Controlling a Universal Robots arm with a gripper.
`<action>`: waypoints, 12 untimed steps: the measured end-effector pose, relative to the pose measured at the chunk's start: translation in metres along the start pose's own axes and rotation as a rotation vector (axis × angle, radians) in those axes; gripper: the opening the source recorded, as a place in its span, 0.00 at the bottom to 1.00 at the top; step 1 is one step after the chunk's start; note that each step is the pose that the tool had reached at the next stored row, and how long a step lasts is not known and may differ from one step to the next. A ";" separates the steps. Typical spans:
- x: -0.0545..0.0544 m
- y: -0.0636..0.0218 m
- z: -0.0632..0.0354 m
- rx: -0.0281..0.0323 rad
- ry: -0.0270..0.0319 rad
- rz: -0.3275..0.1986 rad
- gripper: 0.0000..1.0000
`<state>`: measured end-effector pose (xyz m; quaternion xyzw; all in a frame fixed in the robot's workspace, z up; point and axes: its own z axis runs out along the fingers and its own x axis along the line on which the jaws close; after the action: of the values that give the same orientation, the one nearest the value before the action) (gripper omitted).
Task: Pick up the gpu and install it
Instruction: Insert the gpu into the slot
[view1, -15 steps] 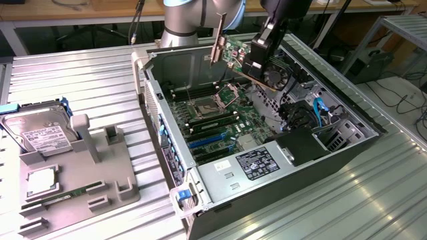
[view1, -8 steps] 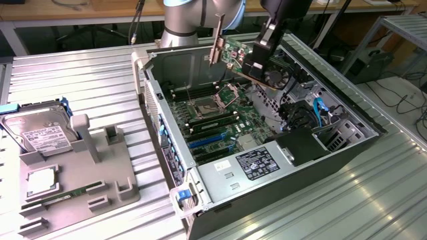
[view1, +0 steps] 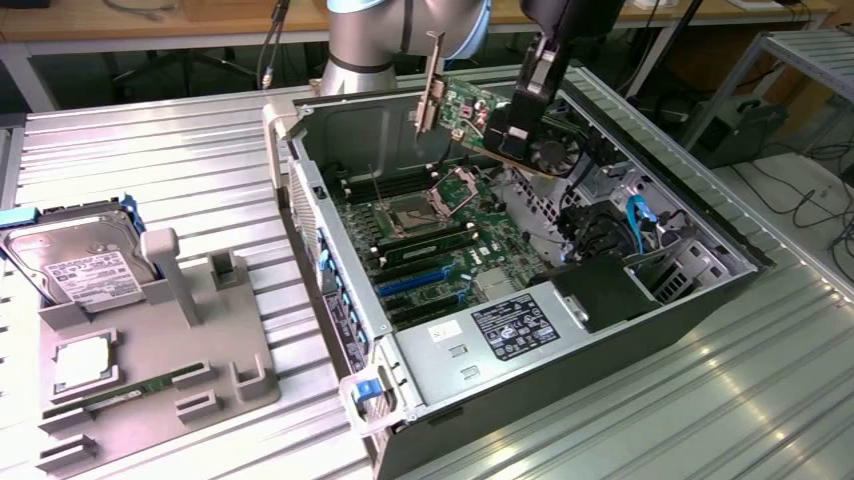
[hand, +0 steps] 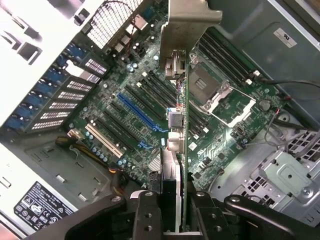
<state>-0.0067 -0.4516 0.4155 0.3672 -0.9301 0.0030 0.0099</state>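
The gpu (view1: 470, 106) hangs in the air above the open computer case (view1: 310, 215), tilted, its pale metal bracket (view1: 431, 88) toward the exterior view's left and its black fan (view1: 554, 152) facing right. My gripper (view1: 515, 135) is shut on the card's upper edge. The wrist view sees the gpu (hand: 182, 145) edge-on between my fingers (hand: 148, 216), bracket (hand: 187, 30) at the far end. The card hovers over the motherboard (hand: 125, 75), apart from it. The blue expansion slot (hand: 140, 114) lies just beside the card's line.
The motherboard (view1: 427, 240) carries the CPU socket (view1: 404, 215), RAM slots and a blue slot (view1: 407, 283). The power supply (view1: 514, 328) and cables (view1: 638, 222) occupy the case. A grey fixture (view1: 160, 330) at the exterior view's left holds a hard drive (view1: 80, 268), a CPU (view1: 83, 365) and a RAM stick (view1: 134, 386).
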 end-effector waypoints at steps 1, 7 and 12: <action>0.000 0.0000 0.0000 0.0002 0.0000 -0.008 0.28; 0.000 0.0002 0.0000 0.0013 0.0001 -0.064 0.28; 0.000 0.0002 0.0000 0.0021 0.0002 -0.104 0.28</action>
<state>-0.0071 -0.4517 0.4155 0.4152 -0.9097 0.0035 0.0097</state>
